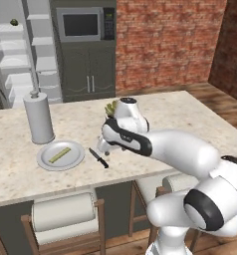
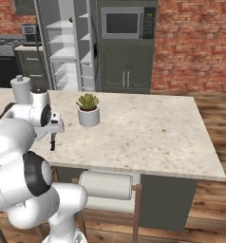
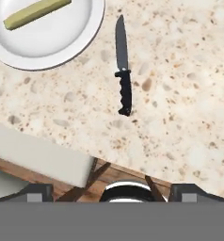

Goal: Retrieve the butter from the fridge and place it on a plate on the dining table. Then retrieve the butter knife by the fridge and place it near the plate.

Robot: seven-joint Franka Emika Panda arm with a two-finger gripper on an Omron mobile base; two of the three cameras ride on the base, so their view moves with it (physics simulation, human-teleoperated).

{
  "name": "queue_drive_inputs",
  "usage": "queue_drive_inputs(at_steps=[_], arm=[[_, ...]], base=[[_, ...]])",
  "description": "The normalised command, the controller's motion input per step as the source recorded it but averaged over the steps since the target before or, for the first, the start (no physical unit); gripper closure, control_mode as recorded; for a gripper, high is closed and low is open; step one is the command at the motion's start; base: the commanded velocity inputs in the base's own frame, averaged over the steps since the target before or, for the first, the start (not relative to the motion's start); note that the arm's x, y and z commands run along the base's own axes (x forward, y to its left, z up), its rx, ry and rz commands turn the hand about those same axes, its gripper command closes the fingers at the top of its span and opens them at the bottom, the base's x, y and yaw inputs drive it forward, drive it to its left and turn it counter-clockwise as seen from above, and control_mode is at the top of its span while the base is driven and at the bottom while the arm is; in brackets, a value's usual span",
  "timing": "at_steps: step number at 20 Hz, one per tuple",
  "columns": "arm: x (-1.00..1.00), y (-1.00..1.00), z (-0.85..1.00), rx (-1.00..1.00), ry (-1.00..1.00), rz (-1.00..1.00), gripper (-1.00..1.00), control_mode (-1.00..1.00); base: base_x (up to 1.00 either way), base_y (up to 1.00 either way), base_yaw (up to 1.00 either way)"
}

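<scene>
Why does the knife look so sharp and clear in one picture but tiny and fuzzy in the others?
In the hand view the butter knife is close, crisp, with barely any shadow on the dining table; in the left base view it is small and softer beside the plate; in the right base view it is a dark sliver under the gripper. Light is even, no glare.

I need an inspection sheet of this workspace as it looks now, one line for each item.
Surface: dining table, beige speckled top.
Job's things: butter lies on the plate; butter knife flat on the table beside the plate, apart from it.
Clutter: grey canister; potted plant.
Grippers: gripper open, above the knife, holding nothing.
Cables: nothing seen.
Surroundings: fridge open; microwave; stools.
</scene>
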Motion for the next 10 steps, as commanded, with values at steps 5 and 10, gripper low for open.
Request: queue_drive_inputs(at_steps=[5, 10], arm=[[-0.74, -0.1, 1.0, -0.15, 0.28, -0.05, -1.0, -1.0], [-0.7, -0.04, 0.67, -0.23, 0.16, -0.12, -1.0, -1.0]], base=[[0.0, 0.0, 0.0], [0.0, 0.0, 0.0]])
